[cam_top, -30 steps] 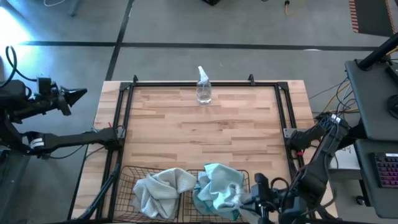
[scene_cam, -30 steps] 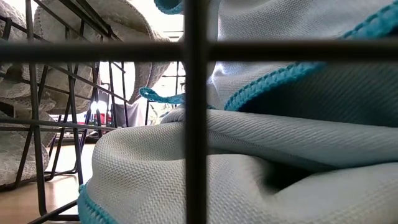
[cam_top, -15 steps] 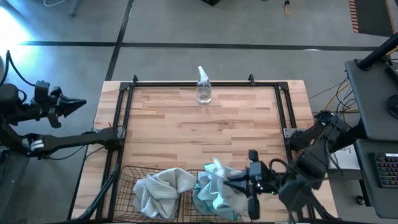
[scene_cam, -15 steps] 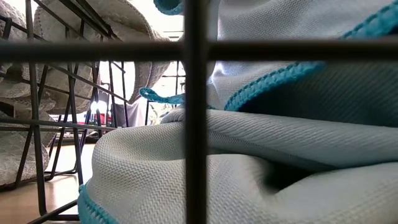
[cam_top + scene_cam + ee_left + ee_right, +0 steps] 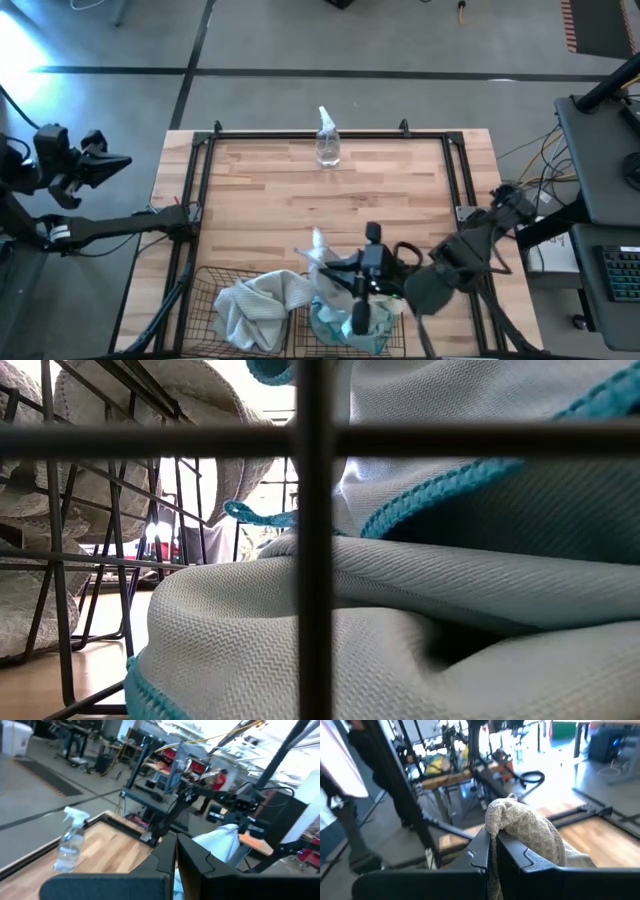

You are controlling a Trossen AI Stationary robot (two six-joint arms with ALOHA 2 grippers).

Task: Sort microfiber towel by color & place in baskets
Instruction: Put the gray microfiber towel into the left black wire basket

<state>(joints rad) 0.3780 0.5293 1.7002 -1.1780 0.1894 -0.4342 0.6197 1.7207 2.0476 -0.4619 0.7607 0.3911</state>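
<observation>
- At the table's near edge, two black wire-mesh baskets [image 5: 205, 300] are set side by side; a pale grey-white towel [image 5: 255, 305] is heaped in the left one.
- The light blue towels [image 5: 340, 325] are piled in the right basket [image 5: 345, 342], and their teal-stitched hems [image 5: 430, 495] are pressed against the mesh in the low view.
- The right gripper [image 5: 322, 262] is held above the blue pile, its jaws closed on a pale towel [image 5: 318, 250] that is lifted clear of the baskets; in the right wrist view a grey-white cloth [image 5: 525, 832] is seen draped over the two dark fingers [image 5: 480, 851], though how much of it hangs below is hard to judge.
- A clear spray bottle [image 5: 327, 140] is stood upright at the far edge of the wooden table [image 5: 400, 200], well apart from the baskets.
- The left gripper [image 5: 118, 162] is kept off the table's left side, closed and empty.
</observation>
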